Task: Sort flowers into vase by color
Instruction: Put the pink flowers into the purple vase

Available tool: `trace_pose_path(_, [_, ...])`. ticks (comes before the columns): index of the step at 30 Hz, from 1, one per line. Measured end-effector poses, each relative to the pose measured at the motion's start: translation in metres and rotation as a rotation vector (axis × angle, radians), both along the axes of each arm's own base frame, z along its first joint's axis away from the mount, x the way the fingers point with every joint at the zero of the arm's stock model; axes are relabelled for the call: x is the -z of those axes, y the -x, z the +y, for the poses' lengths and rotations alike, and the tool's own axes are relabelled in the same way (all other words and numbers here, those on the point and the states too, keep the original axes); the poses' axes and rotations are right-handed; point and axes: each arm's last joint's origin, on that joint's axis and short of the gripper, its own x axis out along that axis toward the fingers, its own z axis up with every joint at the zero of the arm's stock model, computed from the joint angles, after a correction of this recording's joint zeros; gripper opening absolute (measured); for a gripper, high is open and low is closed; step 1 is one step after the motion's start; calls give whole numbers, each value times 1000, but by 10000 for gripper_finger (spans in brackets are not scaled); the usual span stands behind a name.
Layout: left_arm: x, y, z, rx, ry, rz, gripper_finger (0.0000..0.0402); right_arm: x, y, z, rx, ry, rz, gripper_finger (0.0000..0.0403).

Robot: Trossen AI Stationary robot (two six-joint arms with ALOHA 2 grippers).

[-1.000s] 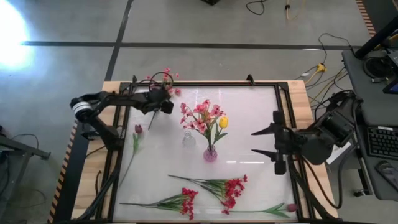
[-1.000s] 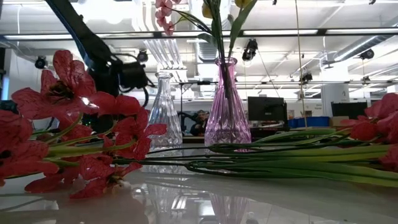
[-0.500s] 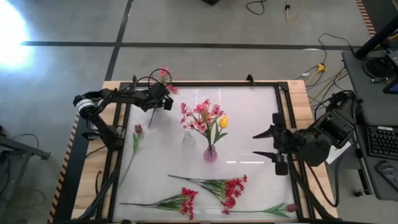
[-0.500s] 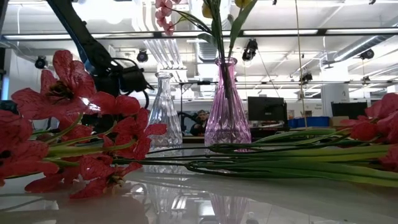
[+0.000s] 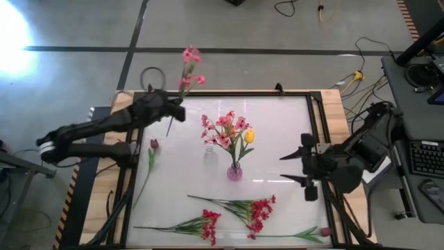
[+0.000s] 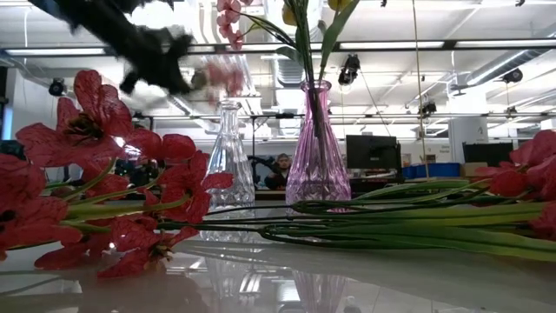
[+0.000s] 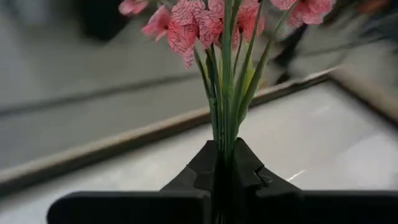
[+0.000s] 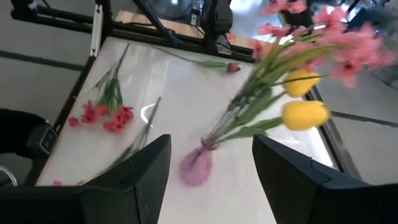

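My left gripper [image 5: 173,111] is shut on a pink flower spray at the table's far left; its blossoms [image 5: 189,66] reach past the far edge. In the low view that gripper [image 6: 165,65] shows blurred, high above the table. A pink vase [image 5: 234,171] mid-table holds pink and yellow flowers [image 5: 229,132], and a clear vase [image 5: 210,156] stands next to it. Dark-red flowers [image 5: 257,208] lie flat near the front edge. My right gripper [image 5: 293,169] stands open to the right of the vases, holding nothing. My left gripper pinches the pink spray's bundle of green stems [image 7: 225,140] between its two fingers, below the blossoms. It comes from the table's left. The spray is lifted, with its blossoms [image 7: 205,18] beyond the fingers and the stem's tail [image 5: 168,132] behind them.
A single dark-budded flower [image 5: 152,147] lies at the left with its stem running toward the front. Another dark-red spray [image 5: 205,226] and a bud [image 5: 322,231] lie along the front edge. A black frame [image 5: 229,92] borders the table.
My left gripper has shut on the pink spray at the far left corner and risen with it. The spray has come up off the table, its blossoms swinging out past the far edge. My right gripper has shifted slightly toward the near edge.
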Motion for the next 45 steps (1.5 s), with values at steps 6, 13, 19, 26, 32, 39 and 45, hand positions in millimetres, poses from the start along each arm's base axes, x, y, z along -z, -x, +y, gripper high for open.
trace_pose_path(6, [-48, 29, -56, 370, -173, -285, 0, 20, -19, 15, -19, -44, -99, 234])
trace_pose_path(13, [-85, 36, -115, 762, -441, -582, 0, 17, -43, 19, -19, -107, -346, 282])
trace_pose_path(19, [-87, 13, -159, 852, -599, -610, 0, 12, -65, 8, 2, -134, -503, 282])
trace_pose_path(26, [-84, -37, -188, 856, -612, -574, 0, 13, -106, 9, -128, -94, -540, 295])
trace_pose_path(32, [-84, -81, -213, 876, -635, -513, 0, 1, -131, 21, -128, -24, -560, 308])
trace_pose_path(39, [-88, -115, -232, 880, -647, -502, 0, -15, -144, 29, -124, -34, -597, 290])
trace_pose_path(45, [-88, -130, -241, 883, -679, -480, 0, -23, -143, 27, -79, -107, -624, 268])
